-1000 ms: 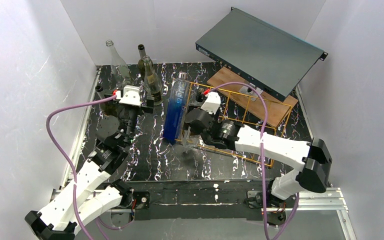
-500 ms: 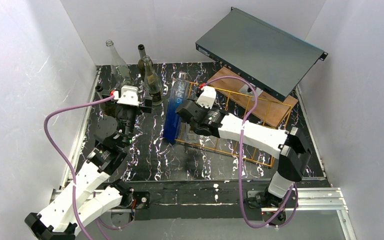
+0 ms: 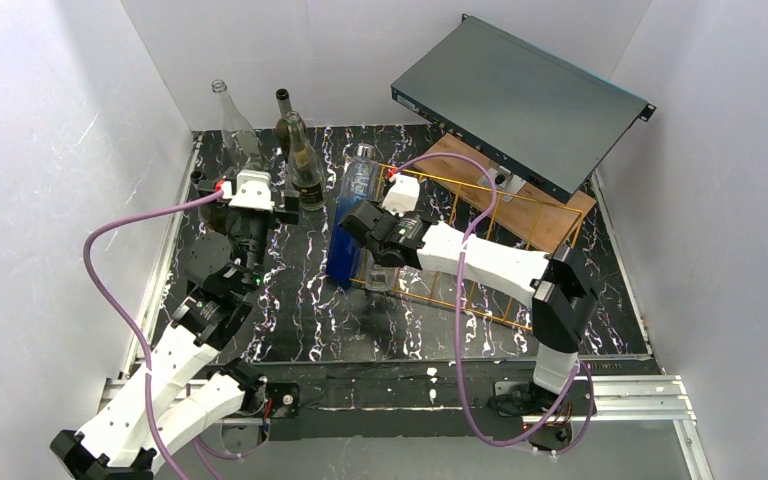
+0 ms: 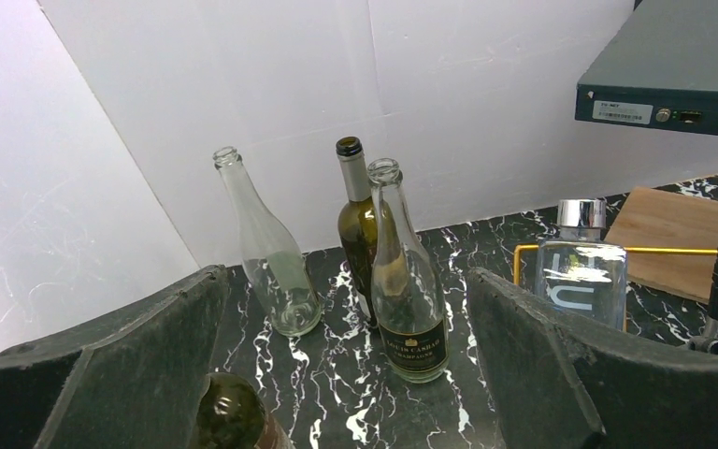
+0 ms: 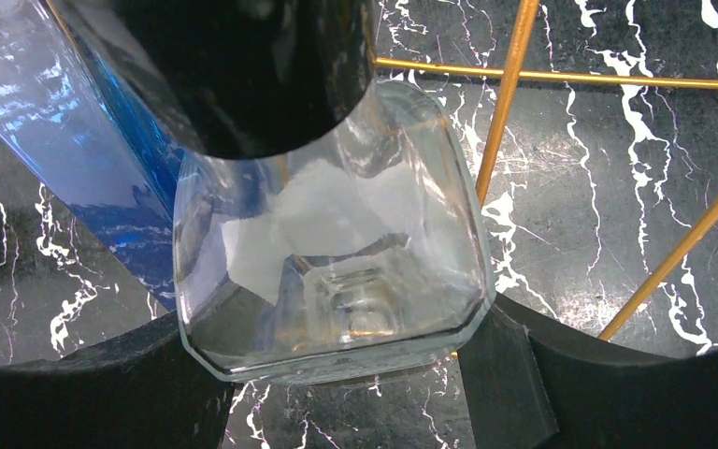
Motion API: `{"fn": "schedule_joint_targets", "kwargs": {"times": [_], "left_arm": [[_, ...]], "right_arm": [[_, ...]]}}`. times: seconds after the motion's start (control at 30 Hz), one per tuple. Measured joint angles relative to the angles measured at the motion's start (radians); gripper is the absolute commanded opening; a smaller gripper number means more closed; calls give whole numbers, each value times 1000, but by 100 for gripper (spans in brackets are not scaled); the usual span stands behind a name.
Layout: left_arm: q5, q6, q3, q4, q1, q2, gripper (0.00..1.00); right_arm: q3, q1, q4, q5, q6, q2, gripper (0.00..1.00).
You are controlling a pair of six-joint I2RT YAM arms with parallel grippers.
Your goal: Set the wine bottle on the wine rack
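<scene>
The orange-gold wire wine rack lies right of centre, its wires also in the right wrist view. A clear square glass bottle with a black cap stands at the rack's left end. My right gripper reaches down over it, its fingers pressed on both sides of the clear bottle. A tall blue bottle leans right beside it. My left gripper is open and empty, facing the back bottles.
Three bottles stand at the back left: a clear one, a dark green one and a champagne-labelled one. A dark bottle top sits just under my left gripper. A grey equipment box leans over a wooden board.
My right arm has swung left and risen; its gripper now points down over the clear bottle beside the blue one. My left gripper has shifted slightly left.
</scene>
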Motion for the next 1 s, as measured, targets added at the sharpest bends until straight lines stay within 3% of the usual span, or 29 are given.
{"fn": "schedule_joint_targets", "kwargs": {"times": [1.0], "left_arm": [[1,-19,0,2,29,4,99]], "right_arm": [[82,-108,-56,-167,11,70,1]]}}
